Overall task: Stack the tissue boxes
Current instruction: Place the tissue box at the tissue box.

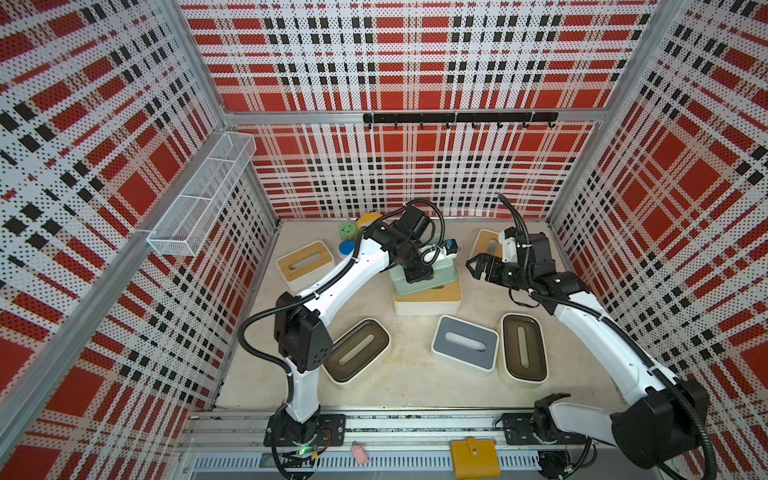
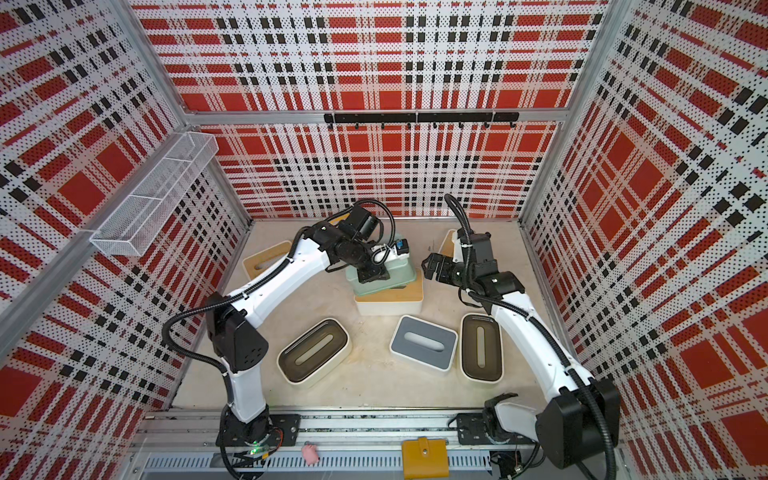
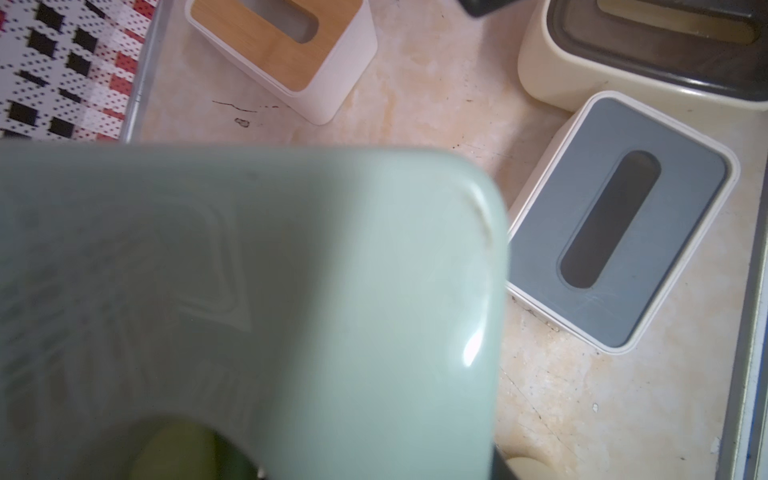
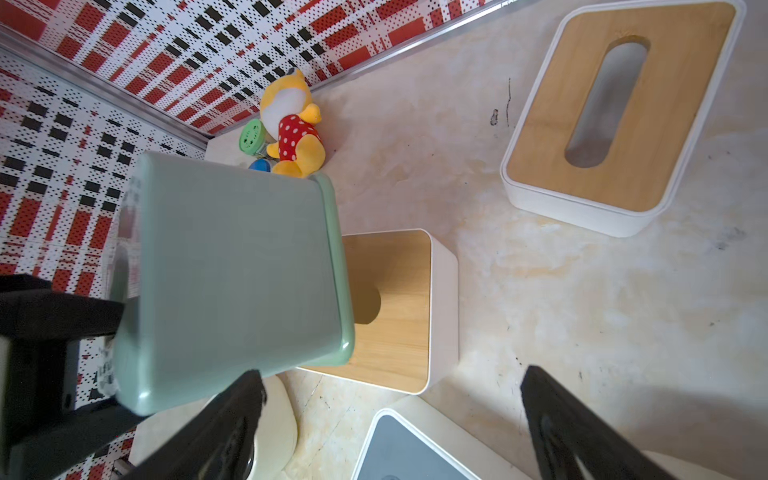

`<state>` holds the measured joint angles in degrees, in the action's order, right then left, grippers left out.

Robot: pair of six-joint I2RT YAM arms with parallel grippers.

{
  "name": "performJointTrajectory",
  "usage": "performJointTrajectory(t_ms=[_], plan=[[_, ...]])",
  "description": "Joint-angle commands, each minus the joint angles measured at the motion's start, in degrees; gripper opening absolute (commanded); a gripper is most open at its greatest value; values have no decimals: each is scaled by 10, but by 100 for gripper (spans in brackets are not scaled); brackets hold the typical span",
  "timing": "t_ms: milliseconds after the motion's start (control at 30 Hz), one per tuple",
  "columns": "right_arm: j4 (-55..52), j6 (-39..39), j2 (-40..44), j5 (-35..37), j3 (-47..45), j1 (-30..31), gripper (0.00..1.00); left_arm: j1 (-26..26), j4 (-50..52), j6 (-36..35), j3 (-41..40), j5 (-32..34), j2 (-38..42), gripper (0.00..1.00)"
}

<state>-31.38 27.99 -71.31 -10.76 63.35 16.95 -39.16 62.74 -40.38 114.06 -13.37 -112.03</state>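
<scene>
left pincer (image 1: 419, 273) pinches the pale-green box (image 1: 444, 271), seemingly above the bamboo-lidded box (image 1: 428, 307); right pincer (image 1: 476, 265) spread.

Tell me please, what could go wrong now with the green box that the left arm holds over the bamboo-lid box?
1. The pale-green box, gripped by the left pincer, is tilted and covers only part of the bamboo-lidded box. If it is released like this, it may slide off.
2. The open right pincer hovers close beside it and could knock it.
</scene>
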Motion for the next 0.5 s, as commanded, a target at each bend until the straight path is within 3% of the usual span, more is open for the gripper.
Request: performJointTrajectory(t_ms=[0,267,467], plan=[[-23,-21,17,19,16,0,100,-13,62,-47,59,-11,-29,30],[-47,-21,34,14,2,0,100,-22,138,-81,155,-6,-105,31],[-65,-21,47,15,-1,-1,100,-23,146,-89,166,-7,-128,32]])
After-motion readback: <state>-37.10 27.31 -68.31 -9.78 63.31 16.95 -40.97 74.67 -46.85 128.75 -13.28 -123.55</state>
